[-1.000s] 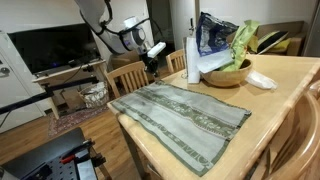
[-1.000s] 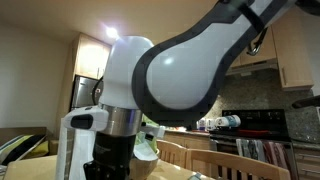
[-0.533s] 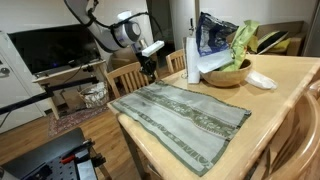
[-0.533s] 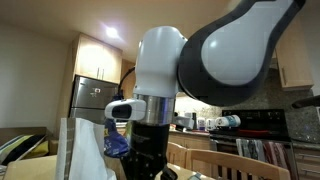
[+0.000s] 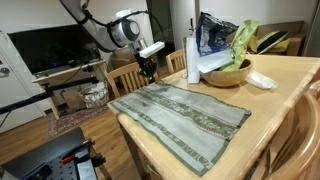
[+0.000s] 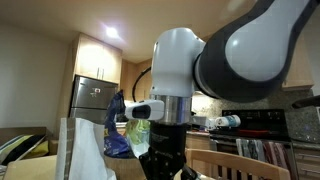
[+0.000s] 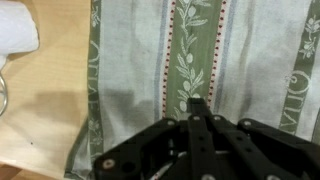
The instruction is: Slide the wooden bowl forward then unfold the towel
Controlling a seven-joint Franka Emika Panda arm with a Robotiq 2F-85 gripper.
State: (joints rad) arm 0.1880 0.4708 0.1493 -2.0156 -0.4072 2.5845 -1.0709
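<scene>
The towel is a grey-green cloth with darker patterned stripes and lies spread flat on the wooden table. It fills most of the wrist view. The wooden bowl stands beyond the towel's far edge and holds a blue bag and a green bag. My gripper hangs above the towel's far corner, apart from the bowl. In the wrist view its fingers are pressed together over a patterned stripe, with nothing between them. In an exterior view my arm fills much of the picture and hides part of the bowl.
A white upright cylinder stands next to the bowl. A crumpled white thing lies beside the bowl on its other side. Wooden chairs stand at the table's edge. A white object lies beside the towel on bare table.
My arm has swung at the wrist and shifted slightly, uncovering the blue bag in an exterior view. The gripper stays over the towel's far corner. Towel and bowl have not moved.
</scene>
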